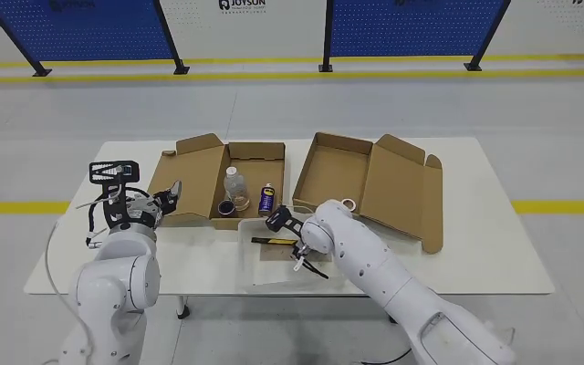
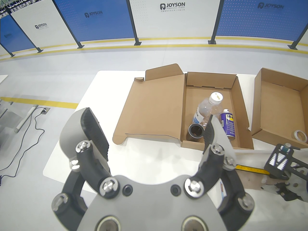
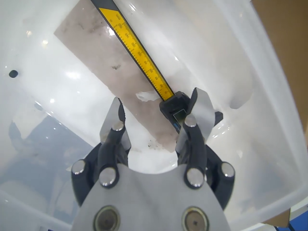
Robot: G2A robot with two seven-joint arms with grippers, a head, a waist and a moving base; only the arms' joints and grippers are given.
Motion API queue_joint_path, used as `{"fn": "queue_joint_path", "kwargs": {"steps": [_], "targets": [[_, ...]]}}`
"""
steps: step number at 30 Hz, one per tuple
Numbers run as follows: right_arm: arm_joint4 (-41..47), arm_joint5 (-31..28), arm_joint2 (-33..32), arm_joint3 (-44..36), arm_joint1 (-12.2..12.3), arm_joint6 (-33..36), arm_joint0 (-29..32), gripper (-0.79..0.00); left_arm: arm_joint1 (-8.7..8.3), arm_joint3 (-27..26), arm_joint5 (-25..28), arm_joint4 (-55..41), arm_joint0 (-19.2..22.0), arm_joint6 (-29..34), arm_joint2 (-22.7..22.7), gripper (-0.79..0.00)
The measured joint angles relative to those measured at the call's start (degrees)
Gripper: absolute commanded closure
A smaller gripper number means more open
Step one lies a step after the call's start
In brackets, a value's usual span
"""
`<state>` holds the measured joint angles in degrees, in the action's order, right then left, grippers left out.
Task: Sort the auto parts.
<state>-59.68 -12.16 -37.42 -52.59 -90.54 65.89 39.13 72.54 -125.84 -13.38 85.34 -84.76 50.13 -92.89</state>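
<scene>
While left gripper (image 2: 148, 112) and right gripper (image 3: 156, 94) gape, one caliper (image 3: 134, 46) lies near two boxes (image 1: 255, 152) (image 1: 333, 173).

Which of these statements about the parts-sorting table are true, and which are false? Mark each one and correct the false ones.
1. The left cardboard box holds a clear bottle, a spray can and a black ring. True.
2. The right gripper is shut on the caliper. False: it is open, over the caliper lying in the clear bin.
3. The tape roll lies in the left cardboard box. False: it is in the right cardboard box.
4. The left gripper is open and holds nothing. True.
</scene>
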Motion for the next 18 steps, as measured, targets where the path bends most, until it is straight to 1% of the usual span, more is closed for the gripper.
{"fn": "queue_joint_path", "kwargs": {"steps": [1,6,9,11,12,13,15,18], "targets": [[0.2,-0.1,0.0,0.1,-0.1,0.0,-0.1,-0.489,0.00,0.0,0.0,0.0,0.0,0.0,0.0,-0.785],[2.6,-1.1,-0.6,0.1,-0.3,0.9,-0.3,-0.483,0.00,0.0,0.0,0.0,0.0,0.0,0.0,-0.785],[3.6,-1.5,-0.8,-0.9,-0.4,2.0,-0.2,-0.545,0.00,0.0,0.0,0.0,0.0,0.0,0.0,-0.785],[3.6,-1.5,-1.0,-1.8,-0.3,2.4,-0.2,-0.610,0.00,0.0,0.0,0.0,0.0,0.0,0.0,-0.785],[3.4,-1.4,-1.1,-2.3,-0.3,2.4,-0.2,-0.616,0.00,0.0,0.0,0.0,0.0,0.0,0.0,-0.785],[3.1,-1.2,-1.2,-2.6,-0.2,2.4,-0.2,-0.594,0.00,0.0,0.0,0.0,0.0,0.0,0.0,-0.785],[1.8,-0.6,-1.4,-3.0,0.0,2.4,-0.3,-0.616,0.00,0.0,0.0,0.0,0.0,0.0,0.0,-0.785],[0.1,0.1,-1.5,-2.4,0.2,2.2,-0.3,-0.597,0.00,0.0,0.0,0.0,0.0,0.0,0.0,-0.785]]}}
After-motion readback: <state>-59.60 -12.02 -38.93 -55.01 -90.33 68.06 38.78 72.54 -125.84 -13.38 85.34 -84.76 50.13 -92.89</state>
